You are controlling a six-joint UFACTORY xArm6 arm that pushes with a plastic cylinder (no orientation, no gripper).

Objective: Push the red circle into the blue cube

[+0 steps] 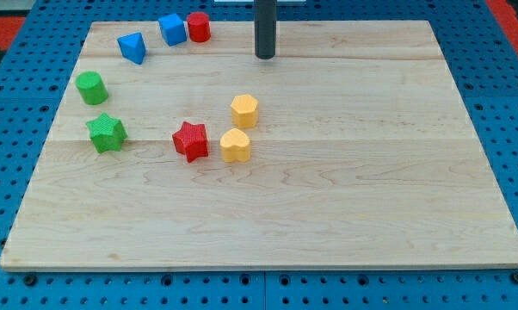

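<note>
A single view is given, taken from above and in front of the surface (pixel 328 215), looking down at a slant toward its far edge. The whole wooden board is framed at middling range, with blue perforated base (pixel 1 172) seen around it.

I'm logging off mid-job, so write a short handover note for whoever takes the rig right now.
My tip: near the view's top, right of the red circle block, not touching it.
Red circle block: at the board's top edge, against or almost against the blue cube block on its left; contact can't be confirmed.
Done: the two are side by side.
Left: if a gap remains, one short push from the right toward the view's left.
</note>
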